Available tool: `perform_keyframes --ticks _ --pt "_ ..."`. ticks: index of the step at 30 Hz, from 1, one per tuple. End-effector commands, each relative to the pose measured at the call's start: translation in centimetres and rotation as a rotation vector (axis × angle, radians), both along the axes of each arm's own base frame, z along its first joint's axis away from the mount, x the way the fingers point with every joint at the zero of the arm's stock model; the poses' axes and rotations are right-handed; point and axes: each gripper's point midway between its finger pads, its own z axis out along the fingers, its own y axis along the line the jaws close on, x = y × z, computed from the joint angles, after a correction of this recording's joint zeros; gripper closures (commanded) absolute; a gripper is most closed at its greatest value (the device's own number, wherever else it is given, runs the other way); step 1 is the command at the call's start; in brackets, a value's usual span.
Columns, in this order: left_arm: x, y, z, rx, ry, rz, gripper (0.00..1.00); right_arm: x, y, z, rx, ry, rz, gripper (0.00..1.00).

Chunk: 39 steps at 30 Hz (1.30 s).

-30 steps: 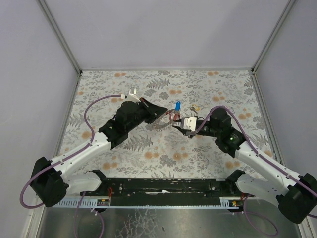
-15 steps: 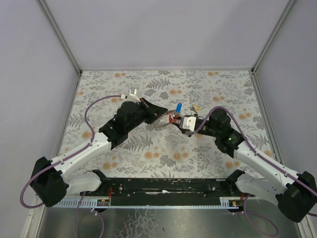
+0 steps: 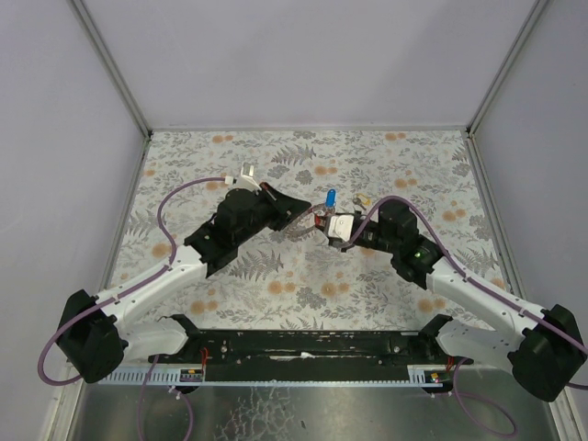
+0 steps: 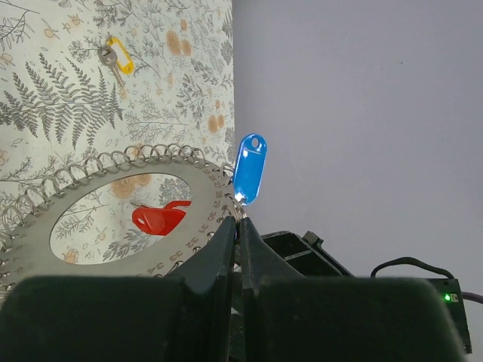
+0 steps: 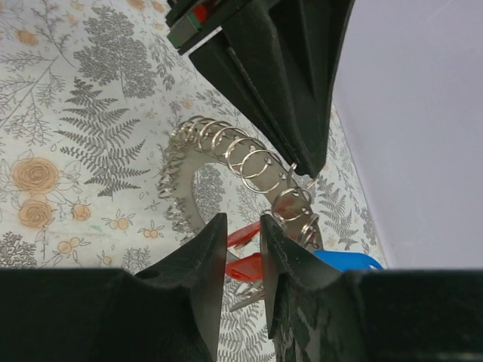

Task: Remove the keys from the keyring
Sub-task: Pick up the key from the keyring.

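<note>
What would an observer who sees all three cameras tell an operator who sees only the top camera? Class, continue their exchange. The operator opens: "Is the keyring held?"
Observer: Yes. The left wrist camera shows the left gripper shut on the keyring's rim.
Operator: Where is the blue key?
Observer: The blue key sits at the rim, right by those fingertips.
Operator: And the red one?
Observer: The right wrist camera shows the red key in the narrow gap between the right gripper's fingers. Whether they pinch it is unclear.
</note>
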Motion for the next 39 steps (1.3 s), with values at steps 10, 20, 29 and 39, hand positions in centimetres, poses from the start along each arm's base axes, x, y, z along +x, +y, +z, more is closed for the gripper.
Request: perform_keyframes --ticks 10,20,29,39 --pt "0.4 -0.3 1.8 -0.063 -0.049 -0.005 1.0 1.9 0.6 4.7 0.054 -0.154 -0.049 0.68" --pt "0.4 -0.3 1.8 -0.065 -0.048 -0.004 1.0 2.0 0.9 4.0 0.039 -0.13 -0.061 0.68" --pt "0.2 -0.3 1.8 -0.069 -0.045 -0.01 1.0 2.9 1.0 4.0 0.036 -0.139 -0.092 0.68" --pt "0.1 -0.7 1.7 -0.073 -0.042 -0.026 1.0 3.6 1.0 4.6 0.04 -0.176 -0.114 0.72"
